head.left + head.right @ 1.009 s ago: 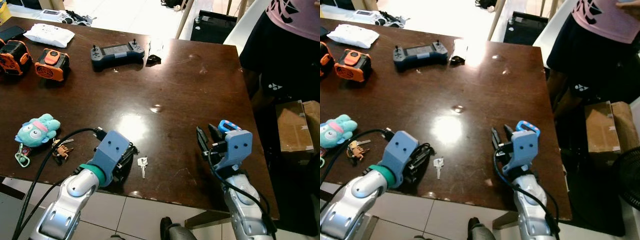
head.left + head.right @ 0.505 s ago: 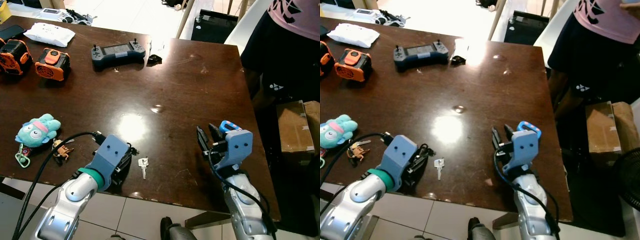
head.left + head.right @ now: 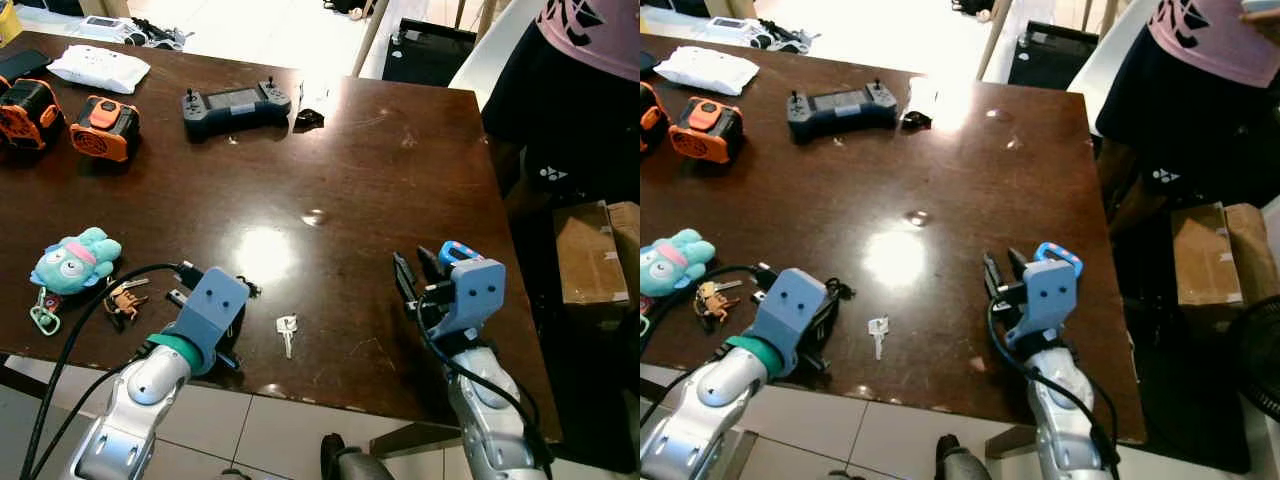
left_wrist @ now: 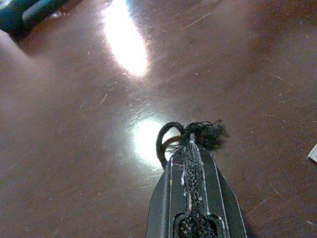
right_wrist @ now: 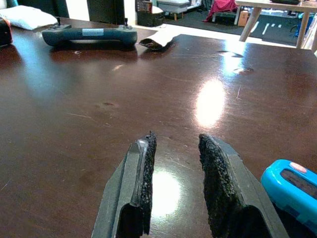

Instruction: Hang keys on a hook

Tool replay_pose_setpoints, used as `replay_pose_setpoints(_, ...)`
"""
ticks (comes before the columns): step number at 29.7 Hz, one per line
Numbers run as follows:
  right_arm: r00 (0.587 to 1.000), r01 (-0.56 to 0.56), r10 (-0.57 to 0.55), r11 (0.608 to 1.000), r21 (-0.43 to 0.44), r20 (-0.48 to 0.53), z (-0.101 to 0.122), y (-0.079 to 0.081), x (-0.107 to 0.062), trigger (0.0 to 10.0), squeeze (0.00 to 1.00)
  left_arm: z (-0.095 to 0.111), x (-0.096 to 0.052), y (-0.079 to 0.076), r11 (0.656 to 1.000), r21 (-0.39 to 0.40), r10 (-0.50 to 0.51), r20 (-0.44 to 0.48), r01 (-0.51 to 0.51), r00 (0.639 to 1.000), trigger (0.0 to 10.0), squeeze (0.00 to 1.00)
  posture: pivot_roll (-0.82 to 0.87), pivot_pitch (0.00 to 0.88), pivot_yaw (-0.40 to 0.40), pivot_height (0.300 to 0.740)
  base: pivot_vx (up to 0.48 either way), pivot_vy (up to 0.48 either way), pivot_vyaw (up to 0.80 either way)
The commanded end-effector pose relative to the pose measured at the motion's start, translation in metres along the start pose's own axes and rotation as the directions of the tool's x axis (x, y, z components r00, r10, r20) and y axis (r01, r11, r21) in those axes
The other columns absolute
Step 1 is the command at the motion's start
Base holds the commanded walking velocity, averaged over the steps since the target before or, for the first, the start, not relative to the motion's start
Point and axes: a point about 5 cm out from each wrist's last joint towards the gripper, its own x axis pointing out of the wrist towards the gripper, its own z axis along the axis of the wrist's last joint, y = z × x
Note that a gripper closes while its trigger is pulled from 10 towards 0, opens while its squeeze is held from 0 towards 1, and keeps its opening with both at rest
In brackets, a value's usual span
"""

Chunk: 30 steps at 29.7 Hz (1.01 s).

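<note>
A small silver key [image 3: 286,330] lies flat near the front edge of the dark wooden table [image 3: 400,180]. My left gripper [image 3: 240,296] rests on the table just left of that key. In the left wrist view its fingers [image 4: 193,168] are shut on a loop of frayed black cord [image 4: 171,136], with the key's edge [image 4: 312,152] off to one side. A teal plush keychain [image 3: 76,260] and a small bunch of keys [image 3: 122,297] lie further left. My right gripper [image 3: 414,266] stands open over the table's right front, holding nothing.
At the back of the table lie a grey handheld controller [image 3: 235,102], two orange-and-black devices [image 3: 102,127], a white packet [image 3: 98,68] and a small dark item [image 3: 307,118]. A person [image 3: 570,110] stands beyond the right edge beside a cardboard box [image 3: 590,255].
My left gripper has drawn back to the left, away from the silver key, which has stayed where it lay. The right arm has not moved.
</note>
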Motion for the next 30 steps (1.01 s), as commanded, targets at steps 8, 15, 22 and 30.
replay_pose_setpoints(8,0.999,0.001,-0.001,1.000,0.009,-0.034,-0.007,-0.002,-0.003,10.0,0.00,-0.007,-0.001,-0.003,1.000,-0.028,0.011,-0.013,-0.011,1.000,0.0,0.00,-0.06,0.142,-0.002,0.740,0.000,0.000,0.00)
replay_pose_setpoints(15,0.999,0.000,0.001,1.000,0.008,-0.034,-0.008,-0.002,-0.003,10.0,0.00,0.017,-0.001,0.004,0.990,-0.143,0.019,0.111,-0.003,0.994,9.8,1.00,-0.06,0.133,-0.001,0.740,0.000,0.000,0.00)
replay_pose_setpoints(22,0.999,0.003,-0.002,1.000,0.010,-0.038,-0.009,-0.001,-0.005,10.0,0.00,0.013,-0.007,0.002,0.995,-0.097,-0.005,0.066,0.011,0.998,10.0,1.00,-0.06,0.135,0.007,0.740,0.000,0.000,0.00)
replay_pose_setpoints(30,0.999,0.004,-0.003,1.000,0.013,-0.041,-0.010,-0.001,-0.005,10.0,0.00,0.008,-0.005,0.002,0.998,-0.044,0.045,0.013,-0.044,0.999,10.0,0.00,-0.05,0.138,0.007,0.740,0.000,0.000,0.00)
